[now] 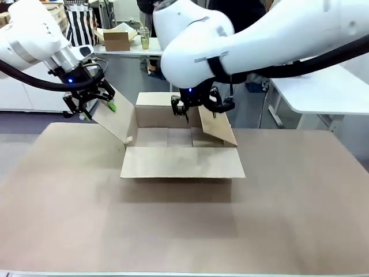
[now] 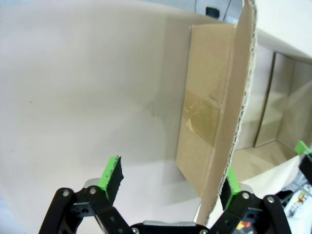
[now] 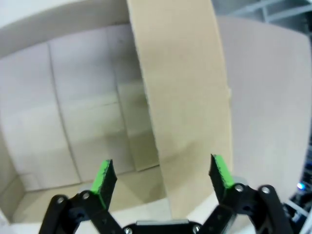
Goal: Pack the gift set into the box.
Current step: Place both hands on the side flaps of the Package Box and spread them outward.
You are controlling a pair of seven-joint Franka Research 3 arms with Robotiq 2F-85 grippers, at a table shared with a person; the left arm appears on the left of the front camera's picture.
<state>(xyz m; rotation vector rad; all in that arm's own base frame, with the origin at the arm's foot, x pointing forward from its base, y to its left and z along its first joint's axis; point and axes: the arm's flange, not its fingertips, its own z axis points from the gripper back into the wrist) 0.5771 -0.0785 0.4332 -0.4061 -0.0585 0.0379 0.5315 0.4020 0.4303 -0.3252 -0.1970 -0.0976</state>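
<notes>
At table [image 1: 288,219] centre, box [image 1: 179,164] open, bare inside: packing not started. Left gripper [image 1: 95,108] at 10 o'clock, right gripper [image 1: 196,107] at 1, jaws wide, straddling flaps [image 1: 115,122], gripping nothing.

Brown corrugated box [image 1: 181,161] mid-table, open, upright; front flap splayed outward, other three raised, taped bottom visible inside.

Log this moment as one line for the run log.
left gripper: open, astride left flap | right gripper: open, astride right flap | box: open on table
</notes>
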